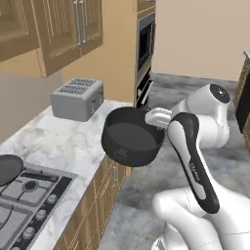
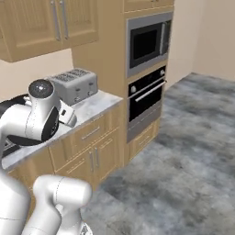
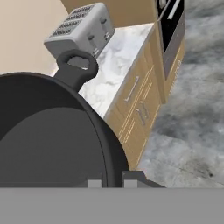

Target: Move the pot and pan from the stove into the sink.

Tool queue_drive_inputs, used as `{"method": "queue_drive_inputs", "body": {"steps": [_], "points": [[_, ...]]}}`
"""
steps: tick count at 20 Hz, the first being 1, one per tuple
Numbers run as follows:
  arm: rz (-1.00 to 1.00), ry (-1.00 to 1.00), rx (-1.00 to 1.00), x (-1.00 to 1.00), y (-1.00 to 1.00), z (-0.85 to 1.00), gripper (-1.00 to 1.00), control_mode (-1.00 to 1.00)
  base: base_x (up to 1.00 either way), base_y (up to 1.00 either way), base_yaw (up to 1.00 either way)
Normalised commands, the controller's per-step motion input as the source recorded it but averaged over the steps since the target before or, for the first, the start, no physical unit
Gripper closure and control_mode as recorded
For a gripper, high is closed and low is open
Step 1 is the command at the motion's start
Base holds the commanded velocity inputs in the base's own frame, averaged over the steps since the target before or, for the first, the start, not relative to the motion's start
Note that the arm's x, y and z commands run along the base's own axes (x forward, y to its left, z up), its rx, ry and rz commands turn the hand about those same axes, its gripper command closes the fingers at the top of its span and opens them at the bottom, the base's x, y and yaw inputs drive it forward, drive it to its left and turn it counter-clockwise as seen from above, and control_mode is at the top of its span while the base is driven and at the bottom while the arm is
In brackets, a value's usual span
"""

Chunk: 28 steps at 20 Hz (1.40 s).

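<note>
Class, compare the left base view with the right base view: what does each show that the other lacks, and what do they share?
Left base view alone: the stove, the pan on it, and the gripper shut on the rim of the tilted pot, held off the counter edge. Right base view more clearly: the microwave above the oven door. Both: the toaster on the marble counter.

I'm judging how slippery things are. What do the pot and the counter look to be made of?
Pot: likely dark metal with a matte finish; uniformly grey-black and glare-free, coating unclear. Counter: looks like polished marble or stone; white with grey veining.
</note>
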Motion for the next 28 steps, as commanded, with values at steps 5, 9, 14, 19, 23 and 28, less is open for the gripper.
{"method": "queue_drive_inputs", "body": {"steps": [5,9,14,19,23,28], "points": [[0.00,0.00,0.00,0.00,0.00,0.00,1.00,1.00,0.03,-0.09,-0.50],[0.00,0.00,0.00,0.00,0.00,0.00,1.00,1.00,0.02,-0.09,-0.50],[0.00,0.00,0.00,0.00,0.00,0.00,1.00,1.00,0.02,-0.15,-0.47],[0.00,0.00,0.00,0.00,0.00,0.00,1.00,1.00,0.00,-0.02,-0.02],[0.00,0.00,0.00,0.00,0.00,0.00,1.00,1.00,0.17,0.06,0.00],[0.00,0.00,0.00,0.00,0.00,0.00,1.00,1.00,0.57,0.13,0.00]]}}
